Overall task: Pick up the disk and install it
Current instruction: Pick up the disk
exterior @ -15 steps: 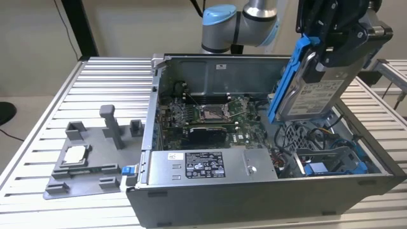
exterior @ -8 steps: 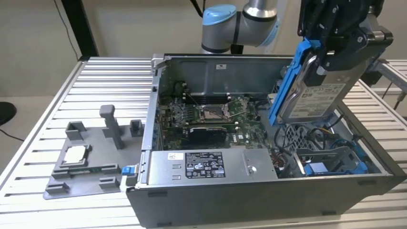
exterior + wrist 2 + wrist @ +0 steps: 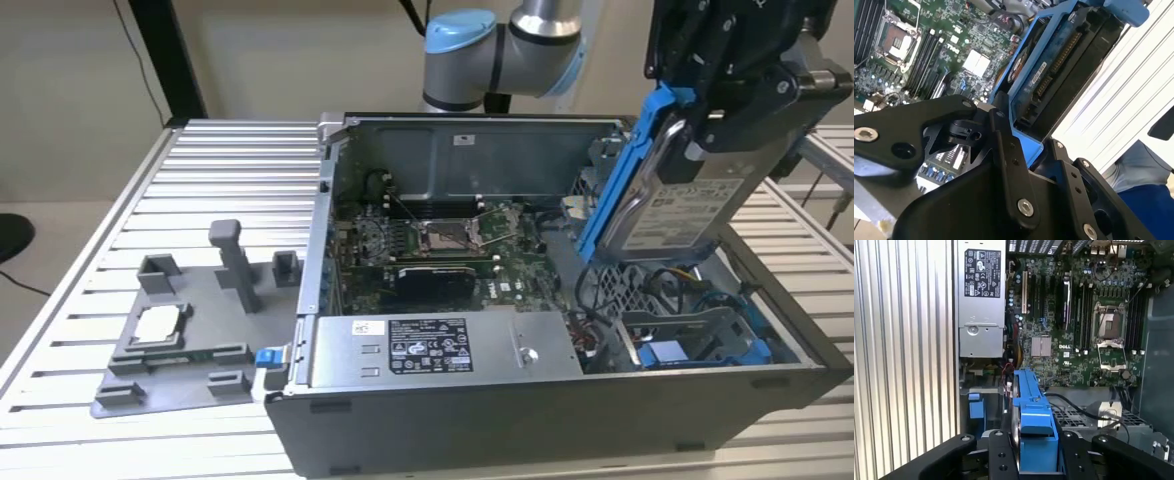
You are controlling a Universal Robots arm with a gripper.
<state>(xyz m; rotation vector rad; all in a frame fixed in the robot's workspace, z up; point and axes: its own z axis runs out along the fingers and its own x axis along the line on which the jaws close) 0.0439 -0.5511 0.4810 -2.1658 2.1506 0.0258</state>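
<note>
My claw (image 3: 722, 118) grips the disk (image 3: 674, 205) on edge over PC case (image 3: 534, 425); I'd keep it square w/ drive bay (image 3: 694, 335).

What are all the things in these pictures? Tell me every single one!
disk: one, silver-grey in a blue frame, held on edge above the case's side at the exterior view's right.
computer case: one, grey, open, on the table.
motherboard: one, green, inside the case.
power supply box: one, grey with a black label, along the case's near wall.
fixture plate: one, grey, at the exterior view's left of the case.
processor chip: one, silver, on the fixture plate.
table: one, silver, ribbed.
arm: one, grey and light blue, behind the case.
gripper: one, black, shut on the disk.
</note>
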